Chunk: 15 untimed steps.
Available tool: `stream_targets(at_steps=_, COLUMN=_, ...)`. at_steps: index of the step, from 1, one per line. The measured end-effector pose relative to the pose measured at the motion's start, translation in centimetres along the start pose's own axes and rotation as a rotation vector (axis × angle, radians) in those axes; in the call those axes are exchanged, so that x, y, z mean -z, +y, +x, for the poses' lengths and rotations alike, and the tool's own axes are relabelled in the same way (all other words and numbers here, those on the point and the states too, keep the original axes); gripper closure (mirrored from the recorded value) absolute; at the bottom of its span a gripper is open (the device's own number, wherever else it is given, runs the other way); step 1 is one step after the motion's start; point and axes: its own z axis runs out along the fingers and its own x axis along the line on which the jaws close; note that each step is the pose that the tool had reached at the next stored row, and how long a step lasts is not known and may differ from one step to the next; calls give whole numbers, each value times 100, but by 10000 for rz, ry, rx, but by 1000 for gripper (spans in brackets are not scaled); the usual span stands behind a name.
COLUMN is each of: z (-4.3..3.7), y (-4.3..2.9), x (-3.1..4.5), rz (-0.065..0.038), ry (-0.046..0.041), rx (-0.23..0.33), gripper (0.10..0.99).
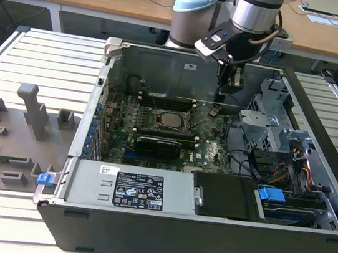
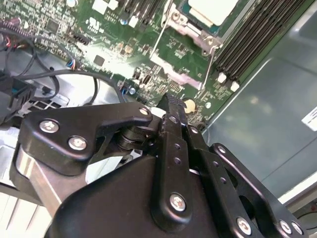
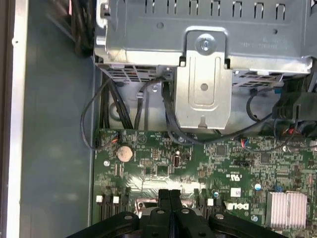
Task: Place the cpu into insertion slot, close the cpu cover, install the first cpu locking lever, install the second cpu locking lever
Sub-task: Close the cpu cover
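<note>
Silvery chip (image 1: 171, 119) sat in its socket (image 1: 184, 128) while the black gripper (image 1: 230, 88) hung above, fingers pressed together on nothing.
The socket lay toward the exterior view's left of the gripper, down on the green board (image 1: 211, 151).

From my station, the slatted grey tabletop (image 1: 41, 52) carries the open computer case (image 1: 203, 238), which sits directly beneath the fingers (image 1: 234, 79). A grey fixture tray (image 1: 46, 150) lies well away from them, toward the exterior view's left.
</note>
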Motion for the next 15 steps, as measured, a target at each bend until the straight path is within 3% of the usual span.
stream_targets(at_steps=15, z=-9, y=340, x=-1, rz=13, ry=1, rx=-1, gripper=980)
